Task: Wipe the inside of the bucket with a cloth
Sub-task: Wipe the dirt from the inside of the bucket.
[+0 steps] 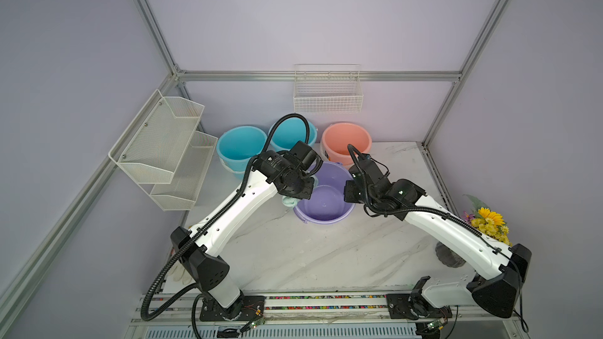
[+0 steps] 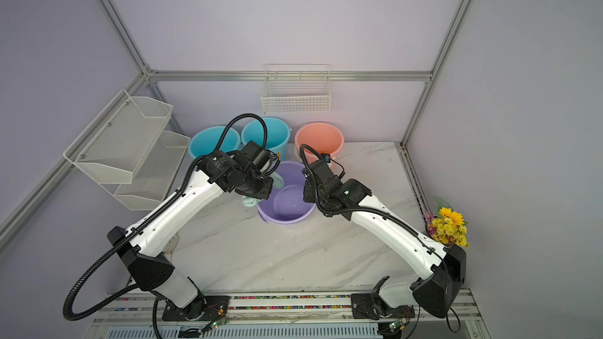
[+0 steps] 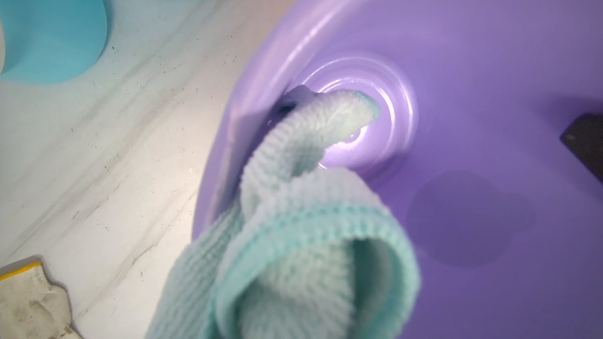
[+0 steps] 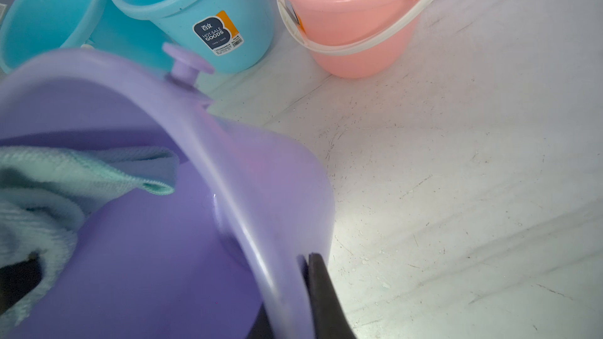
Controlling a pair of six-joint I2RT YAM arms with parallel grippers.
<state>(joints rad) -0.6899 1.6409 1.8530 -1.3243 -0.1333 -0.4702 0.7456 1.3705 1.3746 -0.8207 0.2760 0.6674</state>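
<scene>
**Two robot arms meet at one purple bucket (image 1: 323,205), one of four on a marbled white table (image 1: 326,256)**

Four buckets are out: two blue (image 1: 239,146) (image 1: 293,132) and one pink (image 1: 346,140) at the back, with the purple one in front. The left gripper (image 1: 293,194) is closed tight on the single mint-green cloth (image 3: 293,223), which drapes across the bucket's rim and reaches down its inner wall. The right gripper (image 4: 306,291) pinches the opposite rim. Lilac walls and an aluminium frame enclose the table, with a mesh shelf (image 1: 163,145) and a wire basket (image 1: 328,96) mounted on them. One soiled glove (image 3: 29,301) and one bunch of yellow flowers (image 1: 489,223) sit at the table's edges. In both top views the left wrist hides its own fingers.
</scene>
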